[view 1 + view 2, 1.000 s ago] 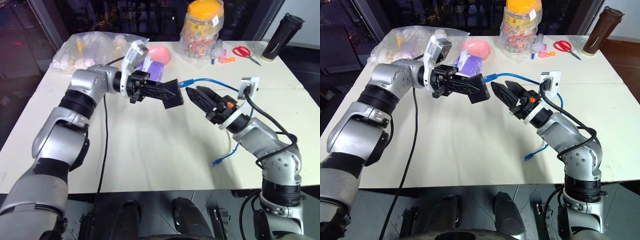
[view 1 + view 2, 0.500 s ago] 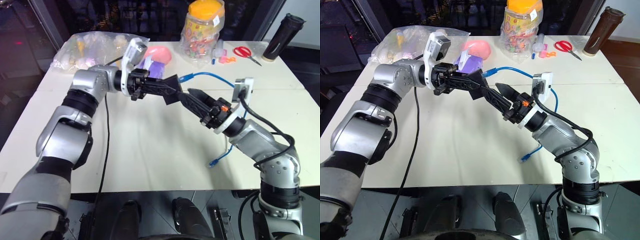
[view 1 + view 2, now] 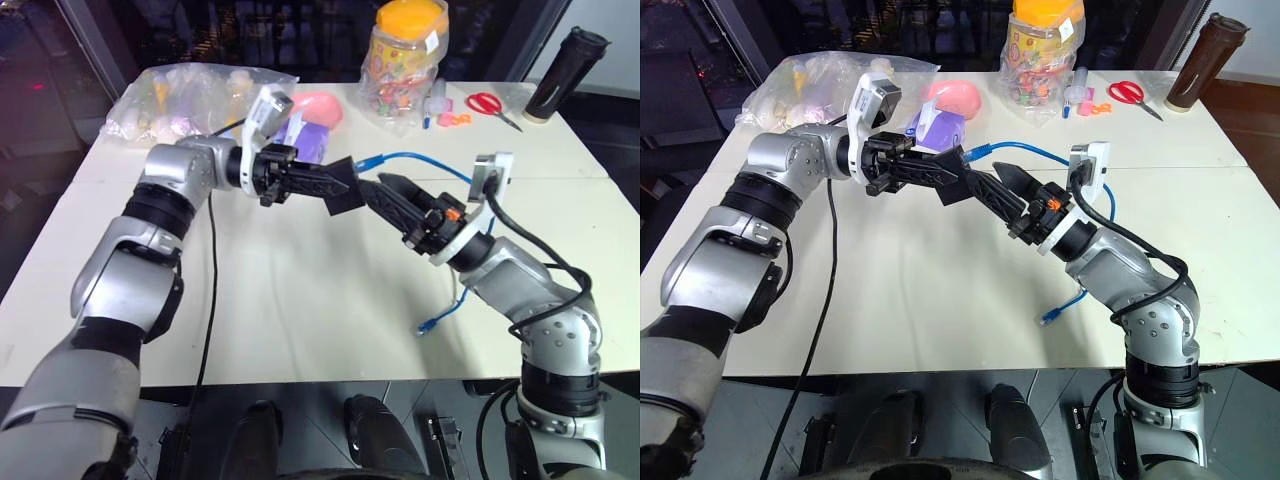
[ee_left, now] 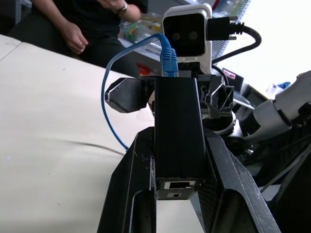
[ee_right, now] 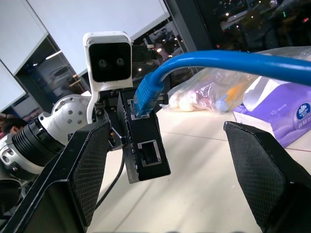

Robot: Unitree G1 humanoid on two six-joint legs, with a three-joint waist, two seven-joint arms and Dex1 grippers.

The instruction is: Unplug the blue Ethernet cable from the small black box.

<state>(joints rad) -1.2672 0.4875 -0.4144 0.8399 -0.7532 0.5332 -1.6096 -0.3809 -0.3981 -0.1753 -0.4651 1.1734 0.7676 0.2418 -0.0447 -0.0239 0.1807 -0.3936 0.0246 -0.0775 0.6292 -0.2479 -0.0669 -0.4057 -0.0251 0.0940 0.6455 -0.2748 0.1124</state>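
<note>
My left gripper is shut on the small black box and holds it level above the table, pointing right. The blue Ethernet cable is plugged into the box's far end by its blue plug. From there it arcs right and drops to a loose plug on the table. My right gripper is open and faces the box's port end. Its fingers stand wide on either side of the box without touching it. The left wrist view looks along the box to the plug.
At the back of the white table are a clear bag of items, a purple tissue pack, a pink object, a candy jar with an orange lid, red scissors and a dark tumbler. A person sits beyond.
My right gripper has edged toward the box, closing the small gap seen a second ago. The left gripper keeps the box in the same place.
</note>
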